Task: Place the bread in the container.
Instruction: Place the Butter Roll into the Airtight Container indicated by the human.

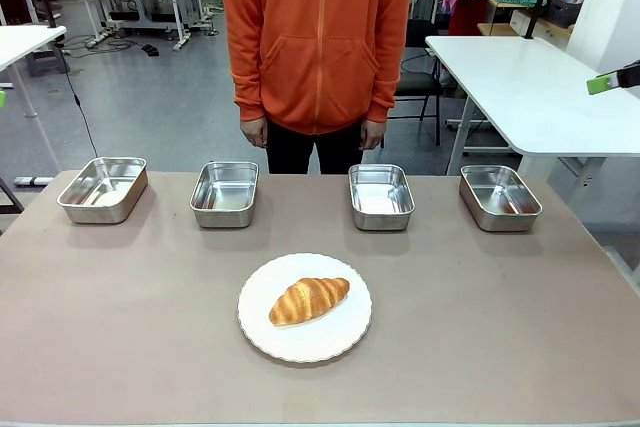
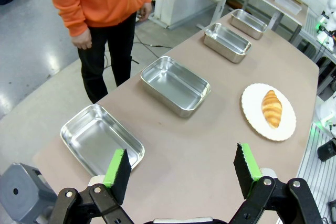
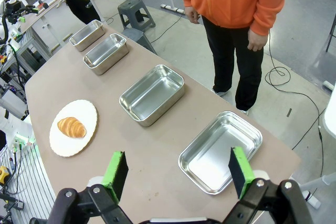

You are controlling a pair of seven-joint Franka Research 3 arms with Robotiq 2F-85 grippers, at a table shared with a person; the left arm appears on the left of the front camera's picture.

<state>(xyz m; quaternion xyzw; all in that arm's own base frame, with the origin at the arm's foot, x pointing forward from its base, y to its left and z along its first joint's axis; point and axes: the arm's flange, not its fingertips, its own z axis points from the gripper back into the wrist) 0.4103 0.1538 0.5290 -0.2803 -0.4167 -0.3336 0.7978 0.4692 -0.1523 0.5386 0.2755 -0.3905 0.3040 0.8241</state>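
The bread [image 1: 309, 300], a golden-brown croissant, lies on a round white plate [image 1: 320, 343] at the middle front of the table. Several alike steel pans stand in a row behind it, all empty: [image 1: 103, 189], [image 1: 224, 193], [image 1: 381, 196], [image 1: 500, 197]. Nothing marks one of them as the container. My left gripper [image 2: 181, 169] hangs open high over the table's left end, above the nearest pan [image 2: 102, 140], with the bread [image 2: 272, 108] farther off. My right gripper [image 3: 178, 171] hangs open high over the right end, by a pan [image 3: 220, 150]; the bread [image 3: 71, 127] lies far left.
A person in an orange hoodie [image 1: 318, 37] stands at the far edge behind the middle pans, hands down at the sides. A white table [image 1: 530, 87] stands beyond the right corner. Bare brown tabletop [image 1: 500, 327] surrounds the plate.
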